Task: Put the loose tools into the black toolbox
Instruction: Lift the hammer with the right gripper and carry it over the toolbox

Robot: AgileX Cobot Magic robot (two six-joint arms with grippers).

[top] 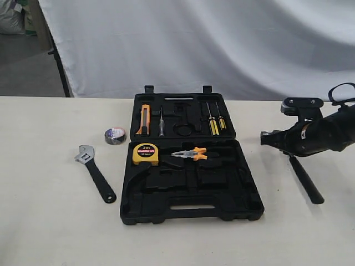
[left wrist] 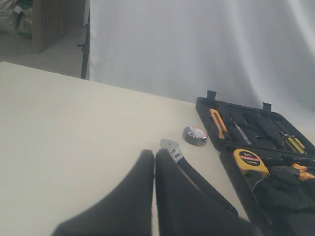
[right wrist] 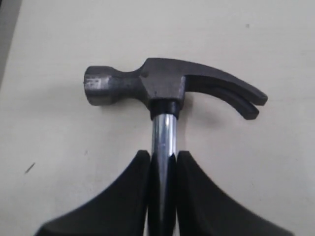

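Note:
The black toolbox (top: 191, 213) lies open mid-table, its two halves flat. To its left lie the adjustable wrench (top: 95, 173) and the small dark tape roll (top: 115, 135). On the right, my right gripper (top: 294, 145) is shut on the claw hammer (top: 302, 103). In the right wrist view the fingers (right wrist: 133, 187) clamp the chrome shaft just behind the head (right wrist: 162, 86). My left gripper (left wrist: 155, 155) is out of the exterior view. It is shut on nothing and hangs over the table, with the wrench (left wrist: 172, 149) just past its tips and the tape roll (left wrist: 195, 135) beyond.
The yellow tape measure (top: 145, 153) and orange-handled pliers (top: 191, 153) sit in the toolbox's near half. Its far half holds an orange cutter (top: 144, 119) and screwdrivers (top: 213, 124). A white curtain (top: 194, 44) hangs behind the table's far edge.

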